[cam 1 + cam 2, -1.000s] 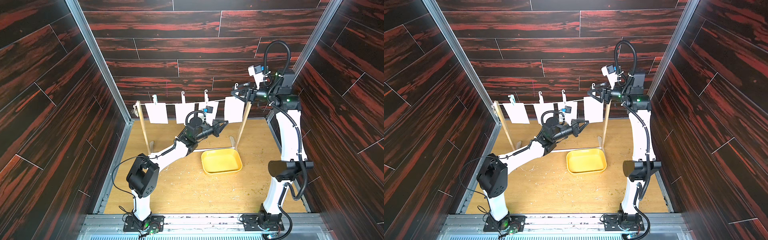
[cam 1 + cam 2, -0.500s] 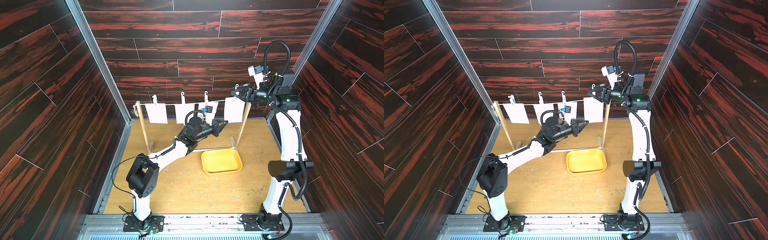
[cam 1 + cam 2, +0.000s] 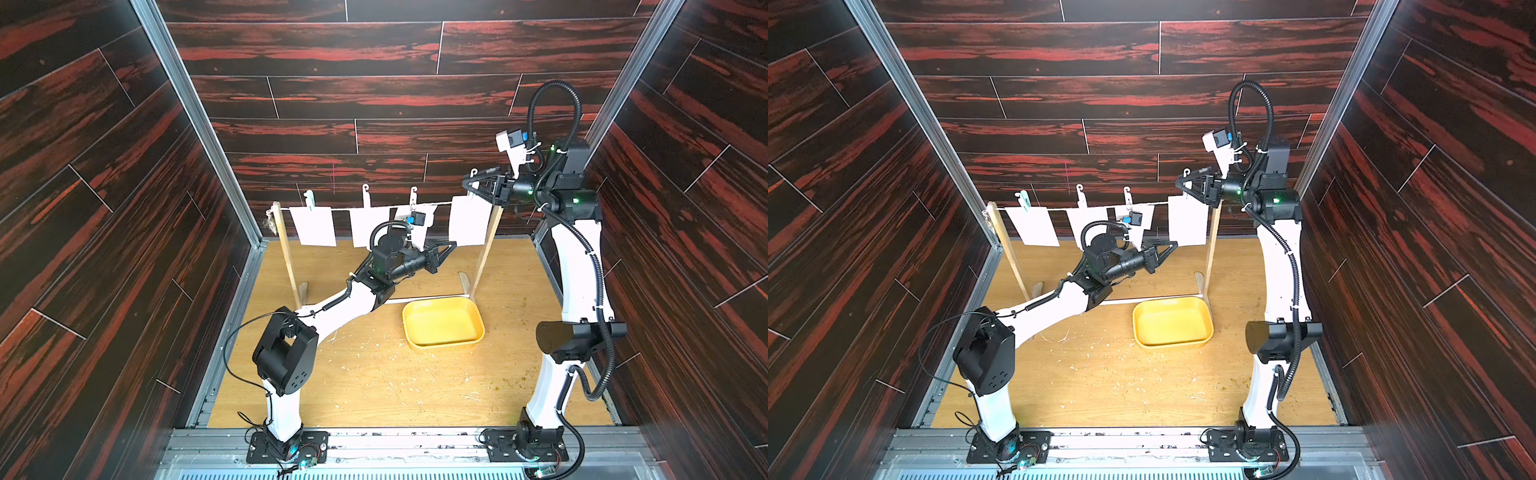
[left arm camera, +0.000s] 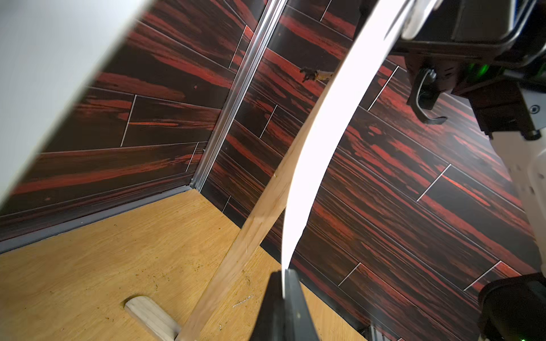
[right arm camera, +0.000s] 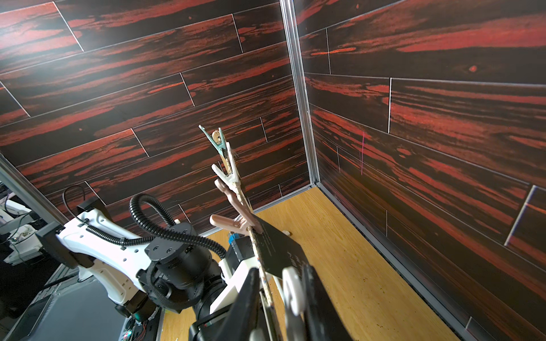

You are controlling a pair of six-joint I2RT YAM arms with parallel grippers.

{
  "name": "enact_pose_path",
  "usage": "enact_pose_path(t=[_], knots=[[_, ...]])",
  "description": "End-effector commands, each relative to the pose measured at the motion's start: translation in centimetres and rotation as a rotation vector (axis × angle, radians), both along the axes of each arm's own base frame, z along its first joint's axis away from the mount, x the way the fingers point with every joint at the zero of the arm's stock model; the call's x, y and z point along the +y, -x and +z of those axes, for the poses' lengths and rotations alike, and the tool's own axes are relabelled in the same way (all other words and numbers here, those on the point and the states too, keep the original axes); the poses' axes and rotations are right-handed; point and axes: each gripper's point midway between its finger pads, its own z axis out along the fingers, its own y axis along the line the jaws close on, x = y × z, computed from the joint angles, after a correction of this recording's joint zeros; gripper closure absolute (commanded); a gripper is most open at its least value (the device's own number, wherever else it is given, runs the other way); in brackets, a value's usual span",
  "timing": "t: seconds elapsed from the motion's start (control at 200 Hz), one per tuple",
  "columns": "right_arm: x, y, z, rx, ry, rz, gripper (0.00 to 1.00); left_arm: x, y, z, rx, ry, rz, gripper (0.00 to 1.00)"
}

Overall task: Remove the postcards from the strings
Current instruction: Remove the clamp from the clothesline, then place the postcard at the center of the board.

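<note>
Twin high overviews, close wrist views

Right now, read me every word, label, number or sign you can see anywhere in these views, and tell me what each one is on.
No text can be read in any view.
The postcards: the faces that show are blank white.
A dark flat panel in the right wrist view: faint pale marks, too small and blurred to read.
The yellow tray: no marking visible.

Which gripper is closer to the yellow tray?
Left. The left gripper holds a postcard's bottom corner, low, nearer the yellow tray; the right gripper is higher, up at the string.
</note>
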Motion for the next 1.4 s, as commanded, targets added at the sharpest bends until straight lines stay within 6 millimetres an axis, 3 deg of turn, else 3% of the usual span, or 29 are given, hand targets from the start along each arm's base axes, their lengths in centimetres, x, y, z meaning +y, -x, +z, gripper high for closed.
enact_pose_path(t=[0.0,0.341,0.812,1.007,1.017,1.398], knots=[[0.5,1.7,1.3,-0.030,-0.004,0.024,0.79,0.6,0.6,2.8,-0.047,0.049,-0.008,1.00],[-0.3,1.2,3.6,-0.107,-0.011,-0.097,0.81,0.6,1.1,1.4,-0.015,0.053,-0.022,1.00],[-1.2,1.4,5.6,-0.159,-0.026,-0.201,0.81,0.8,3.5,-0.9,0.025,0.025,-0.053,1.00],[-1.4,2.9,6.3,-0.170,-0.033,-0.211,0.81,0.8,5.0,-3.8,0.084,-0.011,-0.067,1.00],[-1.5,3.1,6.4,-0.172,-0.034,-0.211,0.81,1.1,5.4,-3.0,0.073,0.001,-0.068,1.00],[-2.0,6.5,5.5,-0.135,-0.060,-0.235,0.81,3.1,8.3,-7.5,0.181,-0.060,-0.067,1.00]])
